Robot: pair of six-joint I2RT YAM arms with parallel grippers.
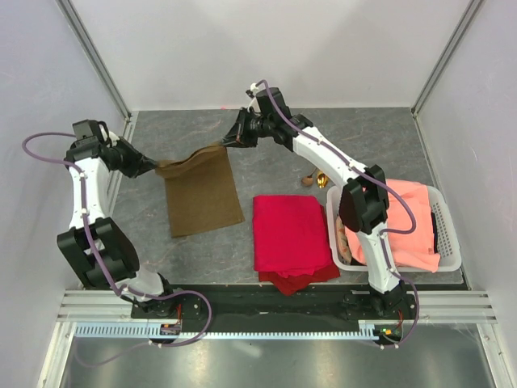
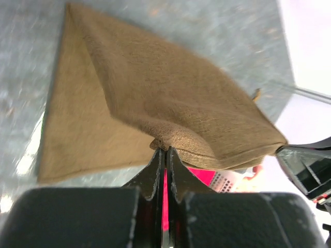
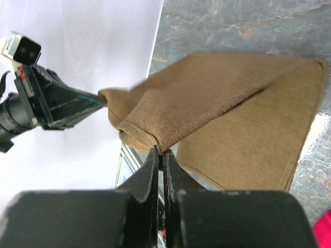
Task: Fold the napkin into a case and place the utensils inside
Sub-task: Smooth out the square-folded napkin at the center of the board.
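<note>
The left claw (image 1: 156, 166) is pinched shut on one far corner of the napkin (image 1: 202, 198); the right claw (image 1: 228, 142) is shut on the other; the near half is laid on the table (image 1: 363, 137); both corners should be moved together, level, so edges are matched.

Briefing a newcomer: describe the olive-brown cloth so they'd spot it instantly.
On the grey stone-patterned table, look left of the folded bright red cloth. The thin olive-brown fabric napkin is the only cloth with its far edge lifted, pinched by the left gripper and right gripper.
</note>
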